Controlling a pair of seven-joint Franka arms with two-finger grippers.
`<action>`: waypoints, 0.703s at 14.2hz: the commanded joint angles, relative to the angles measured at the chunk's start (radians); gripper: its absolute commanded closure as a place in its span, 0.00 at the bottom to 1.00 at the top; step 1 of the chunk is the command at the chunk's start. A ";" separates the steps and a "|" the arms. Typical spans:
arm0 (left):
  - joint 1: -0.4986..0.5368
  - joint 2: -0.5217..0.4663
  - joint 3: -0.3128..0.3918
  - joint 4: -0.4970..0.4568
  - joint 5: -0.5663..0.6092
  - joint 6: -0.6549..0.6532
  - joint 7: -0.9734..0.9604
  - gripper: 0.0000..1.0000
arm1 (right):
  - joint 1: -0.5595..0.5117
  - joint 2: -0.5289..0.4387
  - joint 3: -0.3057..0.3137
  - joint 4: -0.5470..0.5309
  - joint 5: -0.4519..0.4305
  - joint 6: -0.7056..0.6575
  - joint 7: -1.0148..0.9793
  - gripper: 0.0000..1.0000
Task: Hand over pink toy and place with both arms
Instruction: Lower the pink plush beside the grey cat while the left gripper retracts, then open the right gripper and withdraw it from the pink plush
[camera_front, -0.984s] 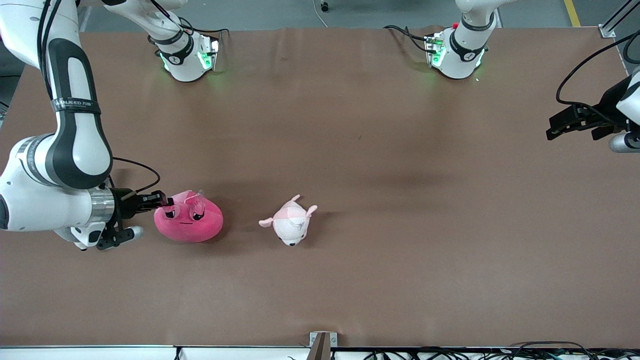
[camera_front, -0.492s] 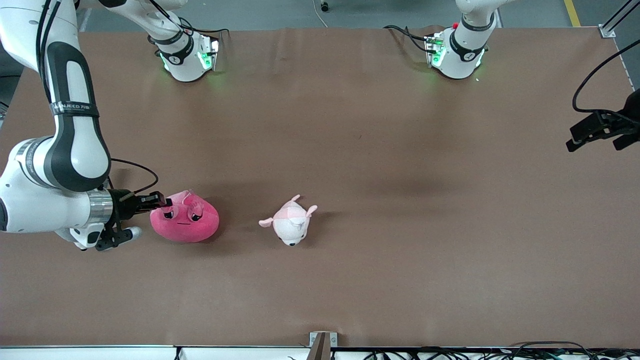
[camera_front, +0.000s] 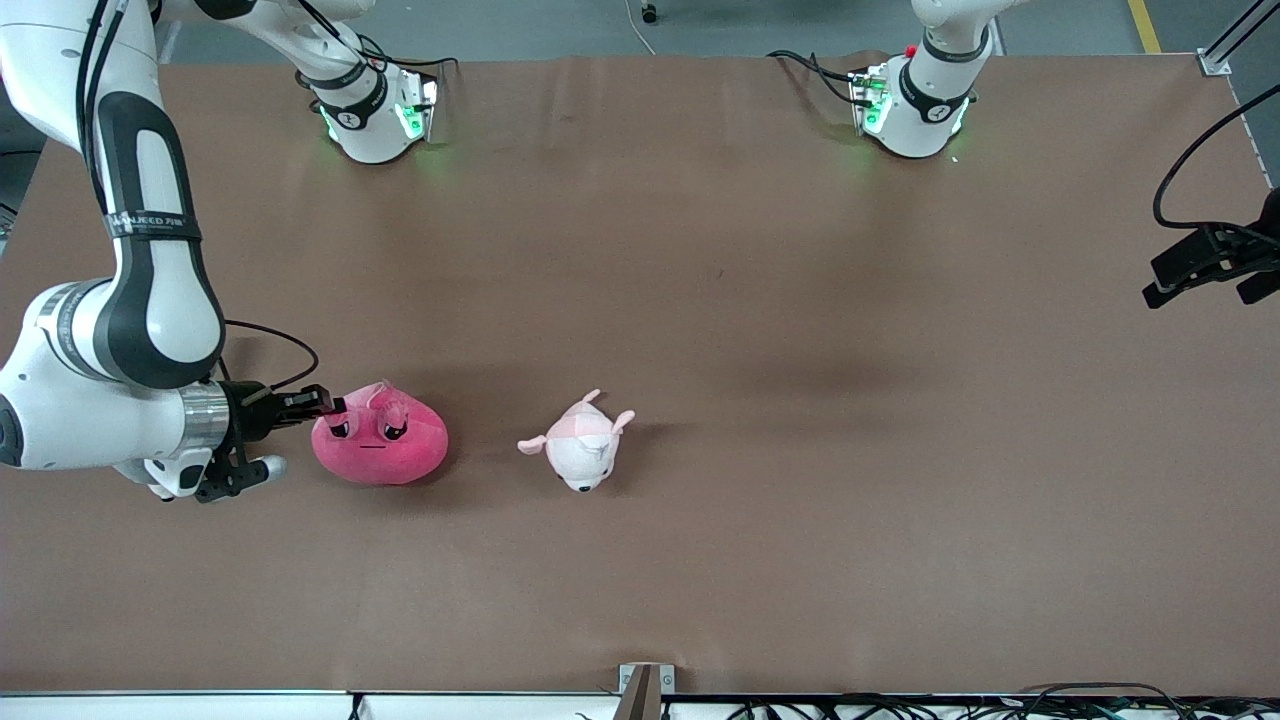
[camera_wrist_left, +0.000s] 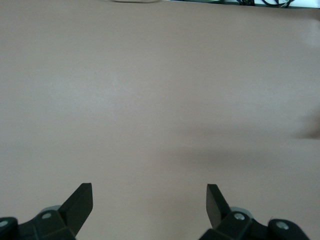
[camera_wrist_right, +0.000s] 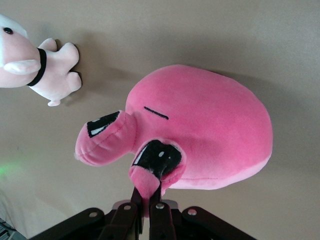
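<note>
The pink toy (camera_front: 382, 447), a large round hot-pink plush with black eyes, lies on the brown table near the right arm's end. My right gripper (camera_front: 331, 403) is shut on one of its small ears. The right wrist view shows the toy (camera_wrist_right: 205, 137) with its ear pinched between my right gripper's (camera_wrist_right: 148, 196) fingers. My left gripper (camera_front: 1200, 268) hangs over the table's edge at the left arm's end, away from the toy. In the left wrist view my left gripper (camera_wrist_left: 149, 200) is open and empty over bare table.
A small pale pink-and-white plush animal (camera_front: 582, 446) lies beside the pink toy, toward the table's middle; it also shows in the right wrist view (camera_wrist_right: 35, 65). The two arm bases (camera_front: 375, 110) (camera_front: 915, 105) stand along the table's edge farthest from the front camera.
My left gripper has drawn back toward the table's edge at its own end. My right gripper keeps its hold; the pink toy shifted slightly sideways and back.
</note>
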 joint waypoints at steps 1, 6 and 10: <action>0.012 -0.010 -0.001 -0.004 0.017 0.003 -0.006 0.00 | -0.028 0.022 0.013 0.022 0.010 -0.014 -0.016 0.97; 0.012 -0.008 0.001 -0.004 0.016 0.003 -0.006 0.00 | -0.025 0.024 0.013 0.050 0.007 -0.022 0.076 0.00; -0.089 -0.007 0.099 -0.004 0.014 0.003 -0.006 0.00 | 0.014 -0.109 0.017 0.094 -0.132 -0.025 0.324 0.00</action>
